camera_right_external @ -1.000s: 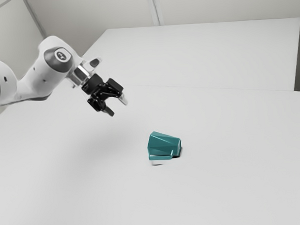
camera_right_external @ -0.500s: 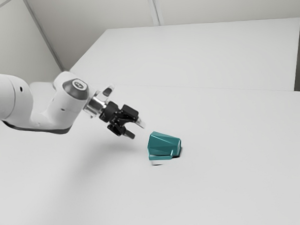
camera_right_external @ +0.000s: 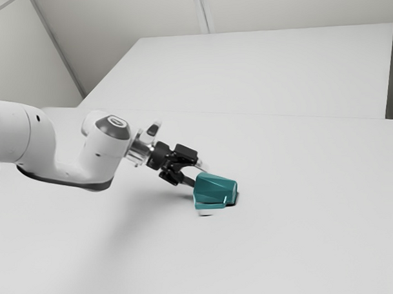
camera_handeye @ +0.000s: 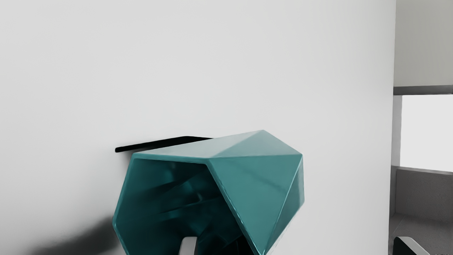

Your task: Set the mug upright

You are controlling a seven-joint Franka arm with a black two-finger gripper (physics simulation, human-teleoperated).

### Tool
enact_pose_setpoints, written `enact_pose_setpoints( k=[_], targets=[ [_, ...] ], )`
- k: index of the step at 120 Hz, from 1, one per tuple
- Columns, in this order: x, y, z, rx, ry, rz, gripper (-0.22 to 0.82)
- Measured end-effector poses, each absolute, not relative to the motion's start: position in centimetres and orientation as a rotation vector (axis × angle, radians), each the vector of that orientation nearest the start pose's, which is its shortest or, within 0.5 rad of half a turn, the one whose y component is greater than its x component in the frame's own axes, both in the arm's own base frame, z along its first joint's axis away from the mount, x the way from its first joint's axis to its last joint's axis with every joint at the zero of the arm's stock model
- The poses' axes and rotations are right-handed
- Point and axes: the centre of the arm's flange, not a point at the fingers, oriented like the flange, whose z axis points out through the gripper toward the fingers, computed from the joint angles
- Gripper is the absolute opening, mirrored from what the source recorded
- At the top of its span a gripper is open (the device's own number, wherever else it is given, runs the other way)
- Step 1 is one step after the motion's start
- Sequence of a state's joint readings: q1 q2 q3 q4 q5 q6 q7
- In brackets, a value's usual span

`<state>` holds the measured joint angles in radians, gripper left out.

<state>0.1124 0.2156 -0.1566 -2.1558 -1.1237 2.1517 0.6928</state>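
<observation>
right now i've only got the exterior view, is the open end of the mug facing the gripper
Observer: Yes, the wrist view looks into the open mouth of the mug, toward its dark inside.
Operator: where's the nearer fingertip
Observer: One fingertip overlaps that mouth in the wrist view; how deep it is, I can't tell.
Operator: and the other one
Observer: The other fingertip is off to the side, outside the mug, with a wide gap, so the gripper is open.
</observation>
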Motion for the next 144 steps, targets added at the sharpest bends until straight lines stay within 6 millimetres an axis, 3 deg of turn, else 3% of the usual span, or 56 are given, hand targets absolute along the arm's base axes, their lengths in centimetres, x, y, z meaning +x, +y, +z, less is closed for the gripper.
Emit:
enact_pose_setpoints(
  k=[11,34,52,81,110,144],
  targets=[
    [55.1,-6.5,30.0,2.231,0.039,0.113,0.53],
    [55.0,-6.6,29.4,2.220,0.049,0.113,0.11],
    [55.1,-6.9,29.4,2.219,0.041,0.116,-0.06],
    [55.2,-7.0,31.6,2.224,0.003,0.165,-0.14],
    [54.7,-7.6,38.1,2.288,-0.151,0.265,-0.17],
    [55.8,-5.8,45.4,2.694,-0.512,0.284,-0.17]
  ],
)
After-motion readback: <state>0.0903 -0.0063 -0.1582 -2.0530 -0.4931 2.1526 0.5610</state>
